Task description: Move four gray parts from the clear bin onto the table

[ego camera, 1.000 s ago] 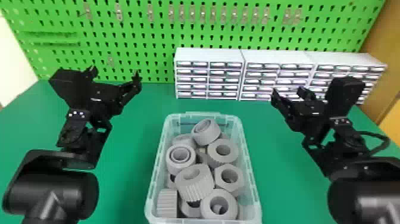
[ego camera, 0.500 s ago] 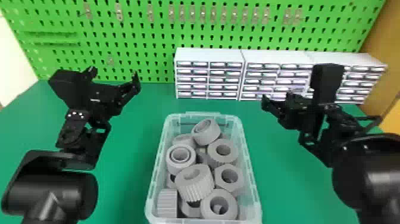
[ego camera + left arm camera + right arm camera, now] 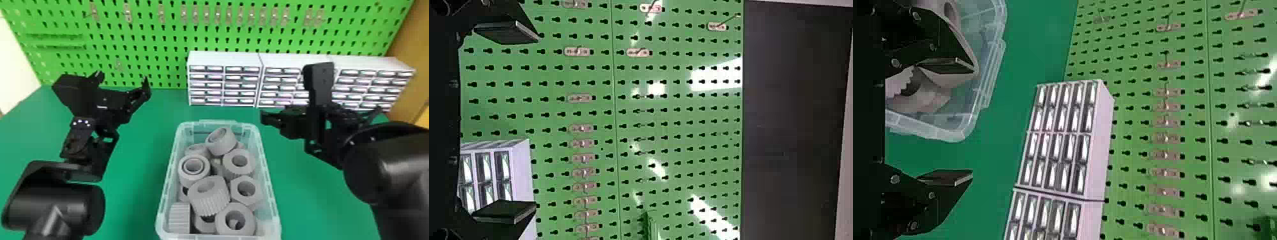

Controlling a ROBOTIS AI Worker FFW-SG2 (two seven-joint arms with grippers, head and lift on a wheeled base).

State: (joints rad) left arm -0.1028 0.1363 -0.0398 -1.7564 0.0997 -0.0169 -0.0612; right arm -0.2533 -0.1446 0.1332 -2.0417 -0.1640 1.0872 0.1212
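While wide at left pincer (image 3: pixel 537 121) and right pincer (image 3: pixel 973 121), had four gray parts (image 3: pixel 209 201) left to move from clear bin (image 3: pixel 271 198), lower mid-frame.

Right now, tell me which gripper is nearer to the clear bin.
Right. The right gripper is by the far right corner of the clear bin; the left gripper is farther off to its left.

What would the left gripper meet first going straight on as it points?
Probably the green pegboard: the left gripper faces it with open fingers. Depth is unclear, so I can't judge the gap.
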